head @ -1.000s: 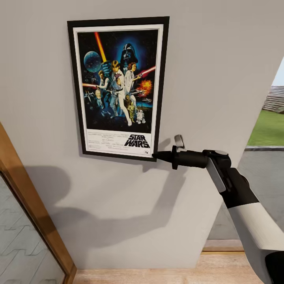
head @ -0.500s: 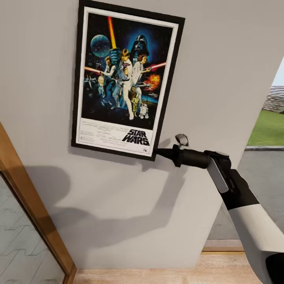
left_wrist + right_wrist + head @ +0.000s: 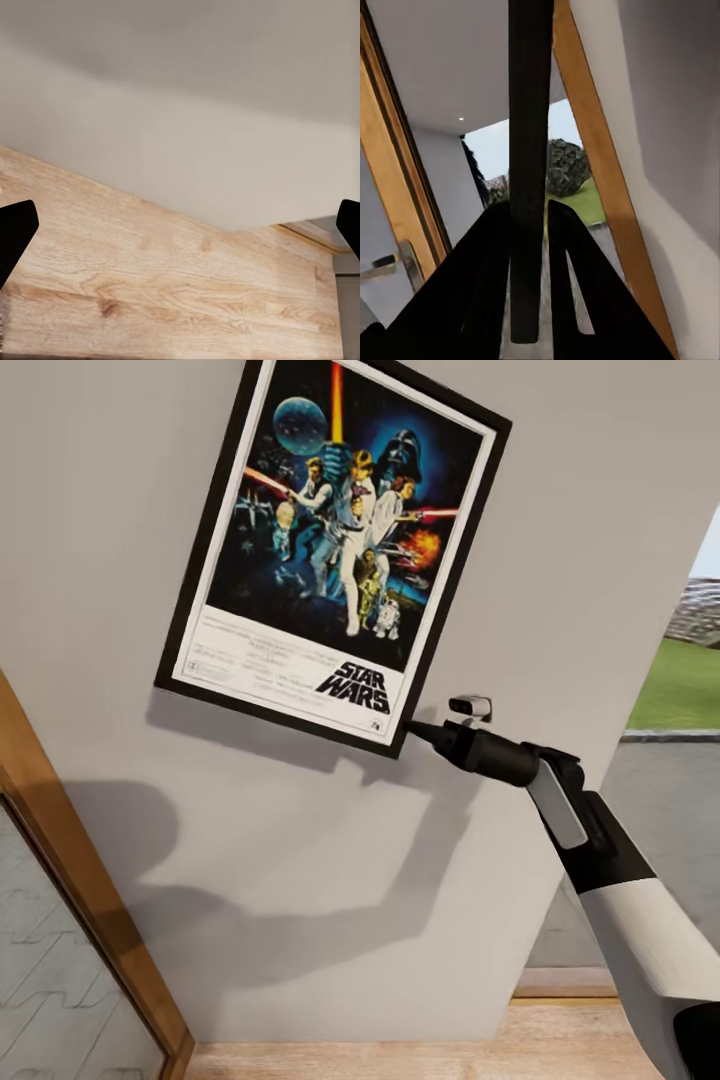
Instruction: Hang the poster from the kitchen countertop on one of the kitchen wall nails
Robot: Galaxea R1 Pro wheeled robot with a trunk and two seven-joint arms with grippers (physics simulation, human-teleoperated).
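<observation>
- my right gripper (image 3: 415, 730) is pinching the poster (image 3: 335, 545) by its lower right corner, tilted against the pale grey wall (image 3: 300, 860)
- left gripper (image 3: 180, 225) spread wide over wood floor (image 3: 150, 285)
- wooden door frame (image 3: 80, 880) far left

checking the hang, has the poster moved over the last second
Yes. Against the wooden door frame, which stays put, the poster has risen and tilted, its top swinging right, with the right claw gripping its lower right corner.
</observation>
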